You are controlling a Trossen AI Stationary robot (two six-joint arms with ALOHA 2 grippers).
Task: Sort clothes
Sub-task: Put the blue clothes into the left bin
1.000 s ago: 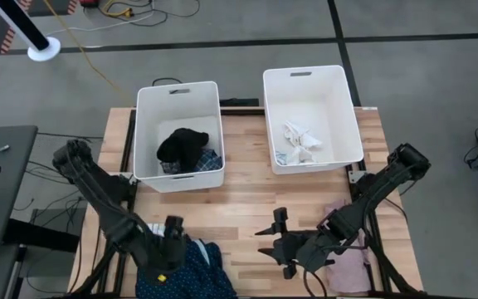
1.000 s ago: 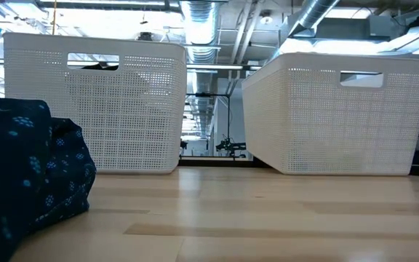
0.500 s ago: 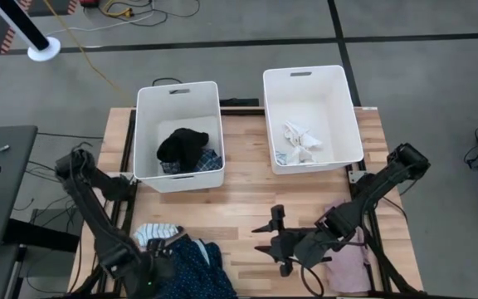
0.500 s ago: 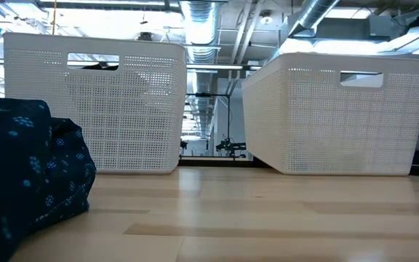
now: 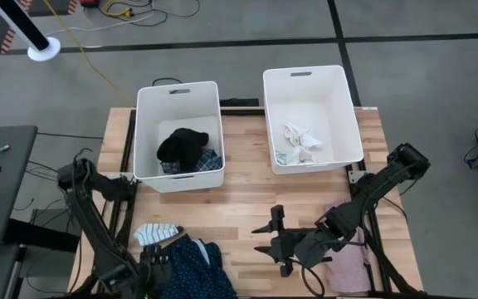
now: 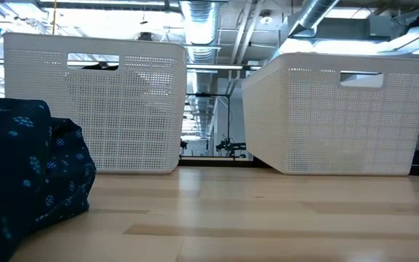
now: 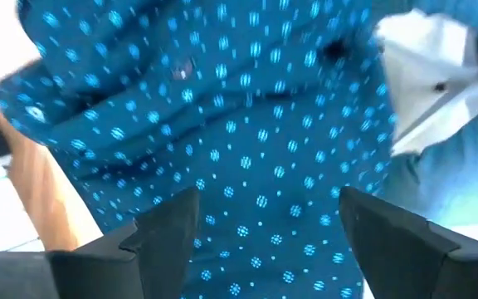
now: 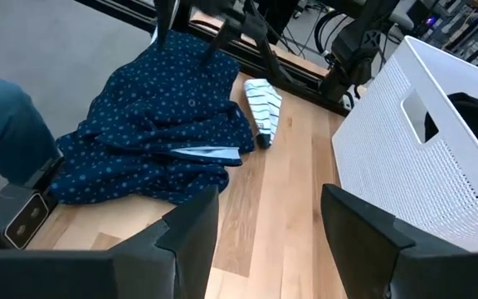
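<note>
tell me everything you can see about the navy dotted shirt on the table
The navy shirt with small light-blue dots is soft woven cloth, crumpled in a loose heap with folds and a pale inner band showing. It lies on the light wooden table at its near left corner, apart from both bins. The blue-white striped garment rests against its edge. The left gripper hovers over it, open.

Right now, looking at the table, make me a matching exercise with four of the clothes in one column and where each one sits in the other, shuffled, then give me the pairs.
Clothes:
1. black garment
2. white garment
3. pale pink garment
4. navy patterned garment

Places:
A. on the table under the right arm
B. in the right bin
C. on the table's near left part, beside the striped garment
D. in the left bin

Pairs: 1-D, 2-B, 3-A, 4-C
</note>
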